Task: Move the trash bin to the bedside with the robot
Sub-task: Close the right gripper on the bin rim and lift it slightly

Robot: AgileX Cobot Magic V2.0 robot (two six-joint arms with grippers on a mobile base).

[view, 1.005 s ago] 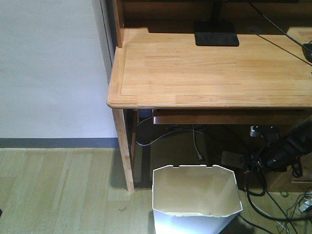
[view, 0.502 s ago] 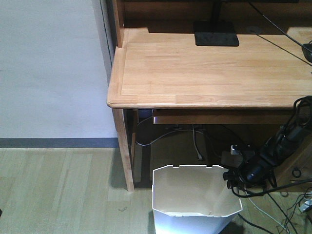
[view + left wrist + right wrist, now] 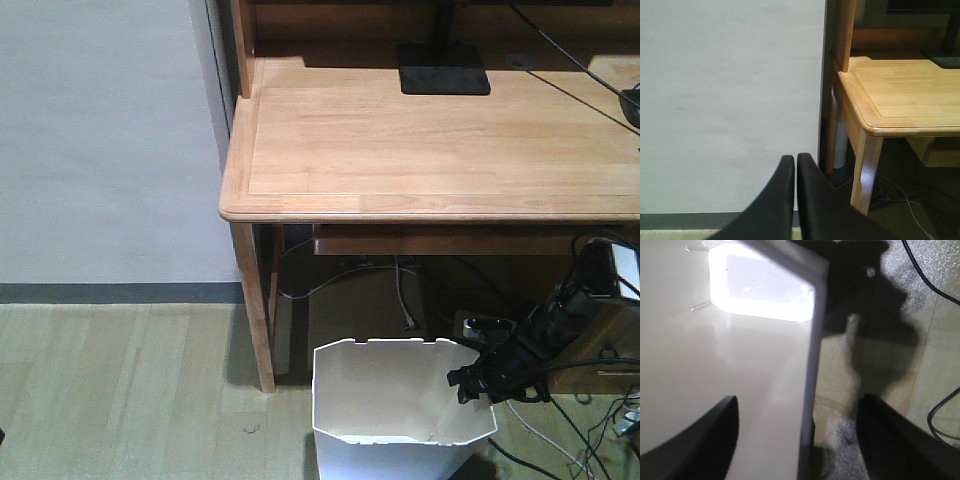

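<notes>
The white trash bin (image 3: 400,405) stands on the wooden floor in front of the desk, its cream inside showing. My right gripper (image 3: 470,384) is at the bin's right rim. In the right wrist view that gripper (image 3: 799,400) is open and straddles the bin's wall (image 3: 810,355): one finger over the cream inside, the other outside over the floor. Neither finger touches the wall. My left gripper (image 3: 795,156) is shut on nothing and faces a white wall beside the desk. The bedside is out of view.
A wooden desk (image 3: 430,150) overhangs the space behind the bin, with its leg (image 3: 256,310) to the bin's left. A black monitor stand (image 3: 443,78) sits on the desk. Cables and a power strip (image 3: 560,420) lie on the floor right of the bin.
My right arm has swung down and to the left, from under the desk's right side to the bin's right rim. The bin and the left gripper have not moved.
</notes>
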